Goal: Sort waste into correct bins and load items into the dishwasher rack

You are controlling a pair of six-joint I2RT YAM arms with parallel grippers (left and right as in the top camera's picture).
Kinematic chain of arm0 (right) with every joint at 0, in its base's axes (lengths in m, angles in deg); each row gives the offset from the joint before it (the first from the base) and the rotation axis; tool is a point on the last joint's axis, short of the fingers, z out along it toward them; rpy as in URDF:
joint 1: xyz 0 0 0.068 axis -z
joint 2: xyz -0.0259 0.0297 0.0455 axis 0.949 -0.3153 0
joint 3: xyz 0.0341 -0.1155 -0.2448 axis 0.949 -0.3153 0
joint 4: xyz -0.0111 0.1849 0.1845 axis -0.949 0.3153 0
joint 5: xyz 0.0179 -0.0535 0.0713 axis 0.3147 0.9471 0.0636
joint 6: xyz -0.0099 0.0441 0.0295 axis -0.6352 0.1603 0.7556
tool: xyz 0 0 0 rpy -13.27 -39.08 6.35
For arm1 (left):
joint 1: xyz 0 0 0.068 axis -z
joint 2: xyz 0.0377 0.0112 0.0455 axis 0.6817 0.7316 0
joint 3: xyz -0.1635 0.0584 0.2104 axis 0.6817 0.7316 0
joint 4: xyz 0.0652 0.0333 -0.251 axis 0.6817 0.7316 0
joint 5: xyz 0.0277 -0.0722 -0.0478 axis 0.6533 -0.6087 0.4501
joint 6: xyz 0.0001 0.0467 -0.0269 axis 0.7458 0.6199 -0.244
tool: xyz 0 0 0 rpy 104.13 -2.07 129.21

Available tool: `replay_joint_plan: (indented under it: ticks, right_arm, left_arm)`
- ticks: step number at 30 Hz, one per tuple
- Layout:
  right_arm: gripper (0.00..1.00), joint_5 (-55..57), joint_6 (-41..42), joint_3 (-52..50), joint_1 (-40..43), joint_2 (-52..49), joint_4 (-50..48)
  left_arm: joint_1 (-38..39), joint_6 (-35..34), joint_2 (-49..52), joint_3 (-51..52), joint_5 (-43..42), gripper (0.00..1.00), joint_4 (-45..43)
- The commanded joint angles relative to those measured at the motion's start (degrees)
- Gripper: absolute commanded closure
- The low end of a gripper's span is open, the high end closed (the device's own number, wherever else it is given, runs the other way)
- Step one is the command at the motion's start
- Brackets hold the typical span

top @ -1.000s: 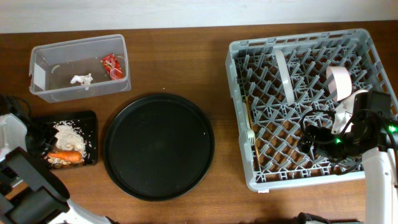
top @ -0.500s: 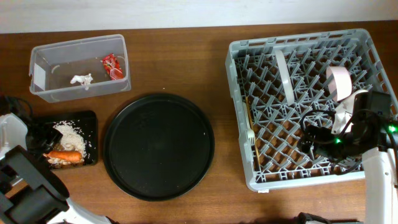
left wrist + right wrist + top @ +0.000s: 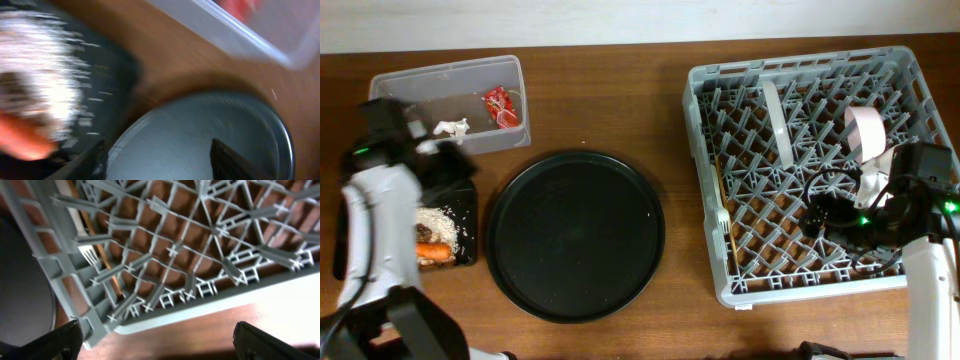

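The clear tub (image 3: 390,125) holds a red wrapper (image 3: 498,105) and a white paper scrap (image 3: 450,127). The black tray (image 3: 466,190) holds rice crumbs (image 3: 438,216), a carrot (image 3: 435,252) and a brown lump (image 3: 425,232). My left gripper (image 3: 455,168) is open and empty between tub and tray; its blurred wrist view (image 3: 160,162) shows rice (image 3: 45,85) and carrot (image 3: 20,140). The grey rack (image 3: 705,150) holds an upright plate (image 3: 779,120), a pinkish bowl (image 3: 865,130), a fork (image 3: 723,215) and a chopstick (image 3: 719,185). My right gripper (image 3: 820,215) is open over the rack's front; in its wrist view (image 3: 165,345) it is empty. No cups show.
The big round black serving tray (image 3: 575,235) lies mid-table between the black tray and the rack, and shows in the left wrist view (image 3: 200,140). The right wrist view shows the rack's front wall (image 3: 200,307) and bare wood (image 3: 210,335) below it.
My left arm has swung up from beside the carrot to the gap between the tub and the black tray. The right arm has barely moved.
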Motion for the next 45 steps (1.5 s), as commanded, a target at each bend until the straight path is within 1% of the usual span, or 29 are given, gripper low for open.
replay_joint_plan:
  ticks: [1, 3, 5, 7, 9, 11, 12, 14, 18, 21, 22, 23, 24, 25, 28, 30, 33, 45]
  right_arm:
    - [0.01, -6.1, -3.2, -0.2, -0.8, -2.4, -1.7]
    - [0.01, -6.0, -3.2, -0.2, -3.2, -4.6, -2.2]
    - [0.01, -5.8, -3.2, -0.2, -6.6, -7.5, -2.6]
    - [0.01, -4.9, -3.2, -0.2, -9.4, -9.9, -3.1]
    - [0.01, -3.6, -2.9, -0.2, -11.8, -11.6, -3.2]
    - [0.01, -1.3, -0.7, -0.2, -13.0, -11.8, -2.9]
    - [0.01, -1.3, -0.2, -0.2, -13.0, -11.3, -2.9]
    - [0.01, -1.1, -0.2, -0.2, -13.0, -9.6, -3.0]
    - [0.01, 2.7, -0.2, -0.9, -13.0, -3.1, -4.5]
    - [0.01, 3.2, 0.1, -4.0, -13.0, 5.7, -8.6]
    - [0.01, 3.2, 0.1, -5.2, -13.0, 8.2, -9.7]
    - [0.01, 3.2, 0.1, -7.0, -13.0, 11.2, -11.0]
    - [0.01, 3.2, 0.1, -8.9, -13.0, 14.9, -12.2]
    - [0.01, 3.3, 0.1, -10.9, -13.0, 18.3, -13.2]
    - [0.01, 3.8, 2.4, -14.1, -13.0, 25.6, -14.8]
    - [0.01, 4.1, 2.5, -14.7, -13.0, 29.4, -14.4]
    - [0.01, 4.1, 2.5, -14.7, -13.0, 31.8, -14.4]
    - [0.01, 4.1, 2.4, -14.7, -13.0, 31.6, -14.5]
  left_arm:
    - [10.6, 10.1, 0.7, -0.4, -1.4, 0.27, 1.7]
    - [14.3, 12.7, 1.1, -0.4, -1.3, 0.25, 3.9]
    - [17.4, 12.9, 1.2, -0.4, 0.2, 0.22, 8.4]
    - [18.5, 12.9, 1.2, -0.4, 0.6, 0.20, 13.2]
    - [18.6, 12.9, 1.2, -0.4, 0.6, 0.20, 19.7]
    - [18.5, 13.3, 0.7, -0.3, 2.1, 0.21, 26.0]
    - [18.5, 13.3, -0.1, 0.1, 3.2, 0.21, 26.8]
    - [18.5, 13.3, -4.1, 2.3, 4.0, 0.21, 25.2]
    - [18.5, 13.2, -16.1, 9.9, 4.0, 0.21, 17.7]
    - [18.5, 13.2, -29.8, 19.7, 4.0, 0.20, 9.4]
    - [18.5, 13.2, -33.3, 22.1, 4.0, 0.16, 7.6]
    - [18.5, 13.2, -36.9, 24.5, 4.0, 0.07, 6.0]
    - [18.5, 13.2, -41.3, 27.2, 4.0, 0.01, 4.3]
    - [18.5, 13.0, -45.7, 29.6, 4.0, 0.01, 2.9]
    - [18.5, 13.0, -52.5, 32.3, 3.5, 0.01, 1.6]
    - [18.5, 13.0, -56.2, 33.0, 3.4, 0.01, 0.2]
    - [18.5, 13.0, -58.7, 33.0, 3.4, 0.01, -0.2]
    - [18.5, 13.0, -58.7, 33.0, 3.4, 0.01, 0.7]
